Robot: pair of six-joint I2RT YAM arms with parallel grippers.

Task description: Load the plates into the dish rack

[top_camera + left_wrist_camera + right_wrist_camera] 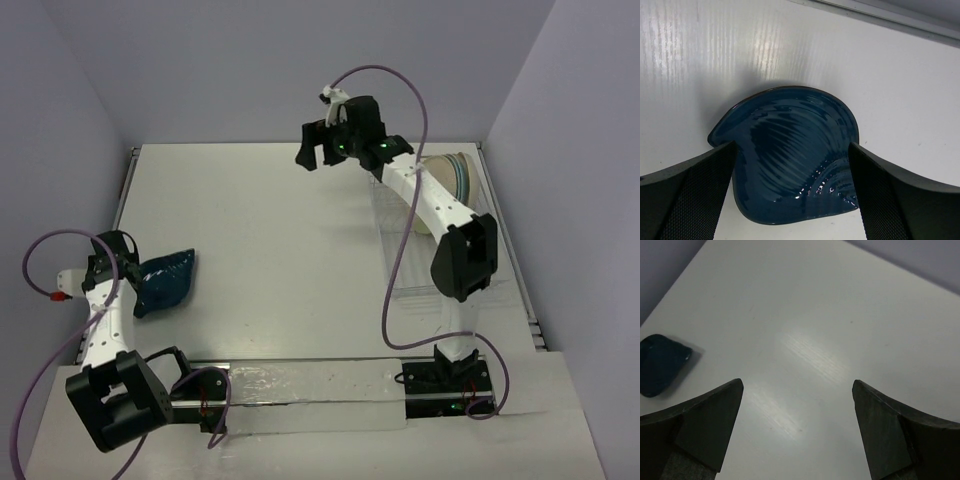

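Note:
The dark blue plate lies flat on the table at the left. In the left wrist view it fills the middle. My left gripper is open, its jaws wide on either side of the plate's near part, not closed on it. My right gripper is open and empty, held high over the far middle of the table; the blue plate shows small at the left of that view. The dish rack stands at the right, partly hidden by the right arm. Cream and light blue plates stand at its far end.
The table has a raised rail along its left and right edges. Purple cables loop from both arms. A shiny strip lies between the arm bases at the near edge. Walls close in on the back and sides.

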